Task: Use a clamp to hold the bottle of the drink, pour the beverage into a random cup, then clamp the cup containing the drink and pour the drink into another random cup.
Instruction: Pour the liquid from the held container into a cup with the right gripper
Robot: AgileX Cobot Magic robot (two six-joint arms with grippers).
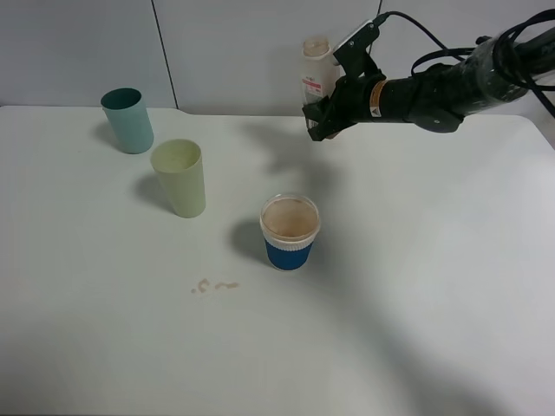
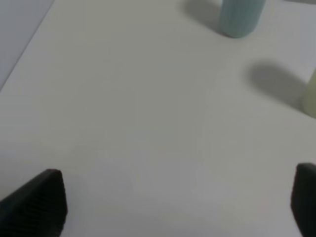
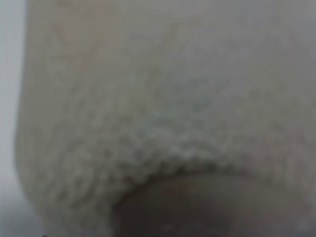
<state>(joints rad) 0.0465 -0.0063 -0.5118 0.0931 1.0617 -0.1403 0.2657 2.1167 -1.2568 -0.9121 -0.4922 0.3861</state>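
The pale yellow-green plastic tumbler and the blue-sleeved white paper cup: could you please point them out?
Pale yellow-green plastic tumbler point(image 1: 182, 189): exterior high view, on its side wall.
Blue-sleeved white paper cup point(image 1: 289, 255): exterior high view, on its ribbed sleeve.

Teal tumbler on a white table, with a few brown marks

The teal tumbler point(image 1: 127, 120) stands upright near the far left corner of the white table point(image 1: 416, 303). Its open end is up, its inside is darker than its outer wall, and it casts a soft shadow on the surface beside it. The left wrist view catches only its lower part, blurred. A few small brownish marks point(image 1: 212, 285), a dot or two and a short squiggle, lie on the tabletop nearer the front, well apart from the tumbler. Behind the table's far edge rises a pale grey wall point(image 1: 225, 52), split by a thin dark vertical seam point(image 1: 165, 52). The rest of the tabletop is plain matt white.
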